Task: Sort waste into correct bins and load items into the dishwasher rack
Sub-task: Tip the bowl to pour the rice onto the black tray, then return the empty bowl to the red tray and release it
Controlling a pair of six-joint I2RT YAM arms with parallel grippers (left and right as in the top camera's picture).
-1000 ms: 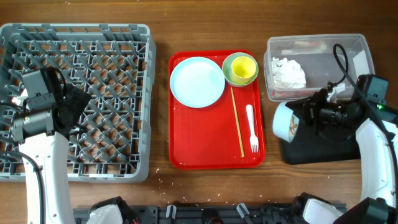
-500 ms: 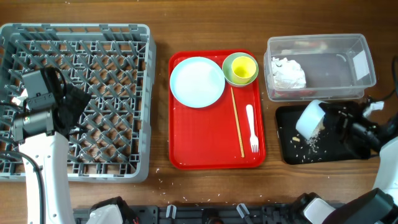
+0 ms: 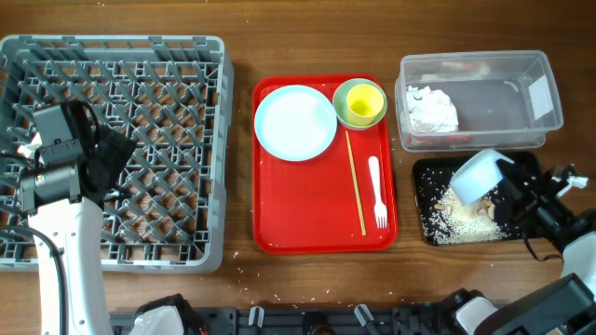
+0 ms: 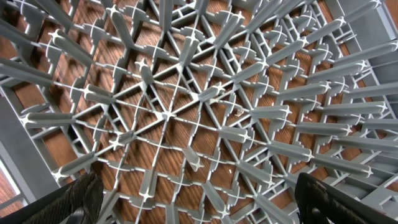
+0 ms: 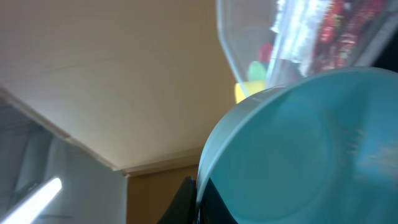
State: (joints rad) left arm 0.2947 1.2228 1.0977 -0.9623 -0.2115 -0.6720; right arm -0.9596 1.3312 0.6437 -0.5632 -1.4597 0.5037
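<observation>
The grey dishwasher rack [image 3: 112, 149] at the worktop's [image 3: 237, 56] left end carries nothing on its pegs. The left gripper [image 4: 202, 208] hangs above the rack's left half, spread wide and empty.

On the red serving tray [image 3: 279, 214] in the middle, the pale blue plate [image 3: 295, 122] lies at the back left. The yellow-green cup [image 3: 363, 100] is nested in a bowl [image 3: 343, 110] at the back right. The chopsticks [image 3: 355, 181] and the white fork [image 3: 376, 191] lie side by side in front of the cup.

At the right, the black tray [image 3: 424, 172], bare a second ago, now holds a spread of rice and beige scraps [image 3: 456, 219]. The right gripper [image 3: 507, 200], clamped tight on the rim of the second pale blue bowl [image 3: 475, 175], has swung it across from the tray's left edge and tipped it over the heap. The bowl's contents look largely emptied, so the bowl is probably ready for the rack.

Behind, the clear tub [image 3: 549, 116] holds the crumpled napkin [image 3: 431, 107] and a red-and-white scrap [image 3: 447, 140].

The tub's front wall sits just behind the black tray, and only a narrow strip of worktop separates that tray from the red one. The right arm works near the frame's right edge. The way to the rack crosses over the red tray's dishes, so the bowl likely needs lifting first. The rack offers open slots almost everywhere.
</observation>
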